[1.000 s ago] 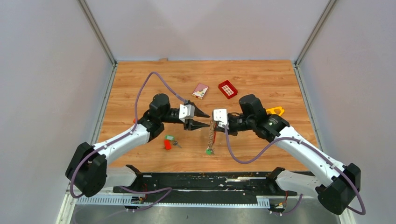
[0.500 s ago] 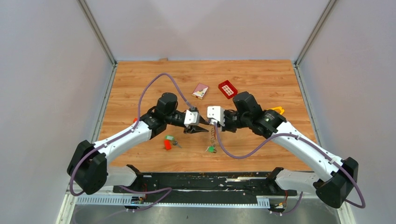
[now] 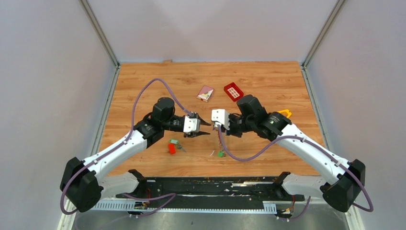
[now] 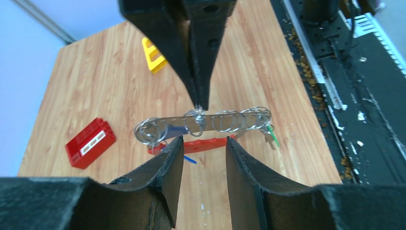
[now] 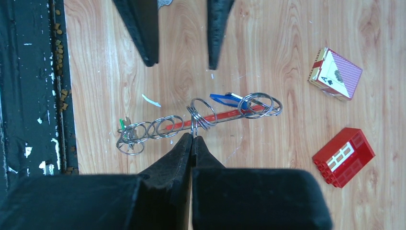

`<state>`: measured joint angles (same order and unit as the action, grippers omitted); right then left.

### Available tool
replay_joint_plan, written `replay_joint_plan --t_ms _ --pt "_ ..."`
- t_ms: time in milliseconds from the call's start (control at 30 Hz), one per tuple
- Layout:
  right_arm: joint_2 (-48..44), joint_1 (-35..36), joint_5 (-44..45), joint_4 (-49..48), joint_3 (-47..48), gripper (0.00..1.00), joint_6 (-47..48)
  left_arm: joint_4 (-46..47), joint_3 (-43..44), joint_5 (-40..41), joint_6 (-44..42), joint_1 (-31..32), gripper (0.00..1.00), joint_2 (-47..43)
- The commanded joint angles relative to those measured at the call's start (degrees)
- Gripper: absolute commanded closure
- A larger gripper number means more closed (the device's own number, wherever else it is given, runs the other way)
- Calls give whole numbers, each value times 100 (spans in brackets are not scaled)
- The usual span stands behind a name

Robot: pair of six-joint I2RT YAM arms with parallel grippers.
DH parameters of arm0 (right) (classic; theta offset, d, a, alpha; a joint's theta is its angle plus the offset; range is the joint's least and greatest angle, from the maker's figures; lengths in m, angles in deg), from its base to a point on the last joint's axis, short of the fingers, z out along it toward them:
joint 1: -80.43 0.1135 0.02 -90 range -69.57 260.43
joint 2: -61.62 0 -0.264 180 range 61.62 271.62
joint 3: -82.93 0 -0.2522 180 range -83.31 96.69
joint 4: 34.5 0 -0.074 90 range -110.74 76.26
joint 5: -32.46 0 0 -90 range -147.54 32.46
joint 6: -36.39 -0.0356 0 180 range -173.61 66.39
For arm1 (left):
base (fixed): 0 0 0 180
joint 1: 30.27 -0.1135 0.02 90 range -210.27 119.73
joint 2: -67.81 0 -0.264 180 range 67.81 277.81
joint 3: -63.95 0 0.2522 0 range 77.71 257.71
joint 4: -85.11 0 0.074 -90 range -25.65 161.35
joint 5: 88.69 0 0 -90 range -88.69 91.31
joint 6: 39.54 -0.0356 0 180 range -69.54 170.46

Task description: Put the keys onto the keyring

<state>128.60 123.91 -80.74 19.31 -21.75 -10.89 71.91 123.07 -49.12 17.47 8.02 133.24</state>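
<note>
The keyring (image 5: 201, 117), a string of silver rings along a red strip, hangs level above the wood. My right gripper (image 5: 193, 139) is shut on one of its middle rings. A blue key (image 5: 224, 99) sits on it near one end and a green key (image 5: 121, 124) near the other. In the left wrist view the keyring (image 4: 210, 119) hangs just beyond my left gripper (image 4: 205, 141), which is open with nothing between its fingers. From above, the left gripper (image 3: 205, 129) faces the right gripper (image 3: 219, 126), and a loose green-headed key (image 3: 174, 142) lies on the table below the left arm.
A small red block (image 3: 172, 149) lies beside the loose key. A card box (image 3: 206, 93) and a red gridded tray (image 3: 233, 91) sit behind the grippers. A yellow triangle frame (image 3: 284, 113) peeks out beside the right arm. A black rail (image 3: 206, 184) runs along the near edge.
The left gripper's jaws narrowed slightly. It closed in on the right gripper, then drew back slightly left. The keyring's hanging end swung a little to the right.
</note>
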Motion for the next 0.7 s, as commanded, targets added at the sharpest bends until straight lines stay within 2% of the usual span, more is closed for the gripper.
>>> replay_joint_plan --t_ms 0,100,200,667 --pt "88 16 -174 -145 233 100 -210 -616 183 -640 -242 30 57 -65" --pt "169 -47 -284 -97 330 100 -286 -1121 325 -937 -510 30 60 58" --pt "218 -95 -399 -68 389 100 -330 -1167 350 -1066 -545 52 62 207" --pt "368 -290 -829 -107 498 100 -569 326 302 -800 601 162 63 877"
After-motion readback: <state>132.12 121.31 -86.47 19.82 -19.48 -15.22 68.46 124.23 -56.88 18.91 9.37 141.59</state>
